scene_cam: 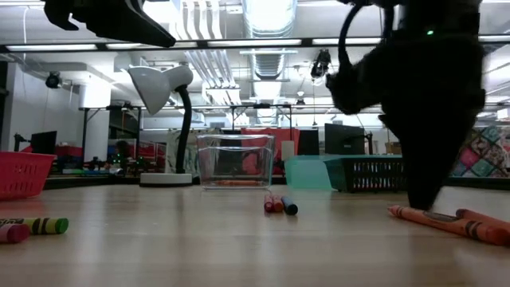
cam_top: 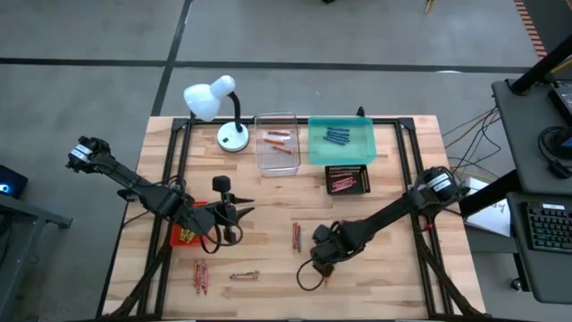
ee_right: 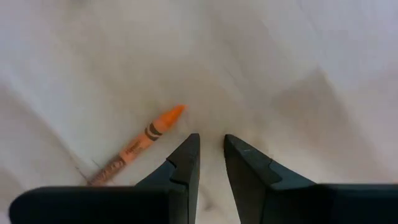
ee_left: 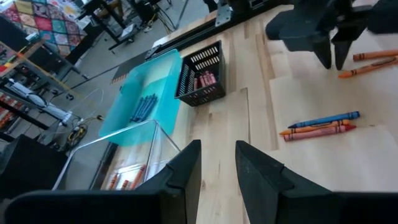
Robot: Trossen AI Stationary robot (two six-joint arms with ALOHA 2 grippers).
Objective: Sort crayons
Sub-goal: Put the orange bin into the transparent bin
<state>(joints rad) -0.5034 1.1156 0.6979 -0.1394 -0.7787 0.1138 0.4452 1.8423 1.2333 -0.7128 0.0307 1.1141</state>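
Observation:
Crayons lie loose on the wooden table: a red, orange and blue trio [cam_top: 297,237] [ee_left: 320,126] at the middle, two orange ones [scene_cam: 446,222] by my right gripper, and more near the front left [cam_top: 201,275] [cam_top: 244,275]. My right gripper [cam_top: 320,261] [ee_right: 211,146] points down just above the table. It is open by a narrow gap, and one orange crayon [ee_right: 146,140] lies flat beside its fingers, apart from them. My left gripper [cam_top: 239,215] [ee_left: 217,162] hovers over the table to the right of the red tray [cam_top: 183,235], open and with nothing between its fingers.
At the back stand a clear tray [cam_top: 277,143] with orange crayons, a teal tray [cam_top: 341,141] with blue ones and a black basket [cam_top: 349,179] with red ones. A white desk lamp [cam_top: 219,107] stands at the back left.

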